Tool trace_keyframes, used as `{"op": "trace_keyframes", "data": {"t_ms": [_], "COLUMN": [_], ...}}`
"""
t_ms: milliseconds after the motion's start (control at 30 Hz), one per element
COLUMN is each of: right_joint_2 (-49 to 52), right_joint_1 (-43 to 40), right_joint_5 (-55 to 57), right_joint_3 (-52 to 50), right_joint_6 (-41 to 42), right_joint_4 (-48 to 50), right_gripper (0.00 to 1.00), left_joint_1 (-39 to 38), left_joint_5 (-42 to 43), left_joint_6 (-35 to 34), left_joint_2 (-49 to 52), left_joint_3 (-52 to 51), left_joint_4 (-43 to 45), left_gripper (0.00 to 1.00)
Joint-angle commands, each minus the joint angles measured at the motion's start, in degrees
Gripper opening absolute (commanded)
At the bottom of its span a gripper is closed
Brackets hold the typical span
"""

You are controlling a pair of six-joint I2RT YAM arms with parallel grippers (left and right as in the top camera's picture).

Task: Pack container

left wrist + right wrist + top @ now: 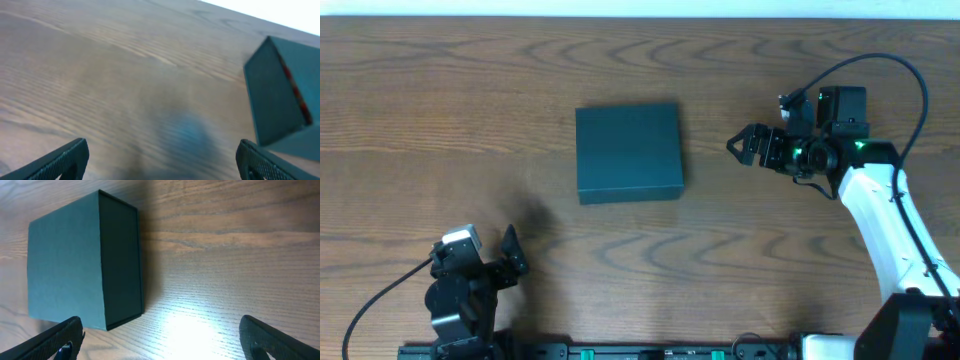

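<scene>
The box (628, 152) sits shut near the middle of the table (420, 100), slightly nearer the far edge than the near one. It is square, shallow and matte, a dark teal on top with darker side walls, and the lid lies flat on it with its edges flush.

In the right wrist view the box (65, 265) shows its plain top and one dark wall, with sharp corners. In the left wrist view, which is blurred, the box (280, 95) shows a corner and a thin reddish line along one seam.

The left claw (512, 250) is by the near edge toward the left corner, well apart from the box, with its jaws spread wide and nothing between them (162, 160). The right claw (742, 146) is toward the right edge, pointing at the box but not touching it. Its jaws are also wide apart and bare (160, 340).
</scene>
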Motion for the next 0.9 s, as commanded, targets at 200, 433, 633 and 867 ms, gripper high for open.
{"op": "trace_keyframes", "data": {"t_ms": [200,433,633,867], "right_joint_2": [-0.33,-0.33,-0.33,-0.33], "right_joint_1": [0.61,0.63,0.63,0.63], "right_joint_5": [0.02,0.02,0.02,0.02], "right_joint_3": [-0.09,-0.09,-0.09,-0.09], "right_joint_6": [0.28,0.28,0.28,0.28], "right_joint_4": [0.0,0.0,0.0,0.0], "right_gripper": [0.99,0.99,0.99,0.99], "left_joint_1": [-0.57,-0.55,-0.55,-0.55], "left_joint_5": [-6.01,-5.79,-5.79,-5.79], "left_joint_6": [-3.02,-2.51,-2.51,-2.51], "left_joint_2": [-0.59,-0.52,-0.52,-0.52], "left_joint_3": [-2.05,-2.03,-2.03,-2.03], "left_joint_4": [1.6,1.49,1.49,1.49], "left_gripper": [0.95,0.95,0.95,0.95]}}
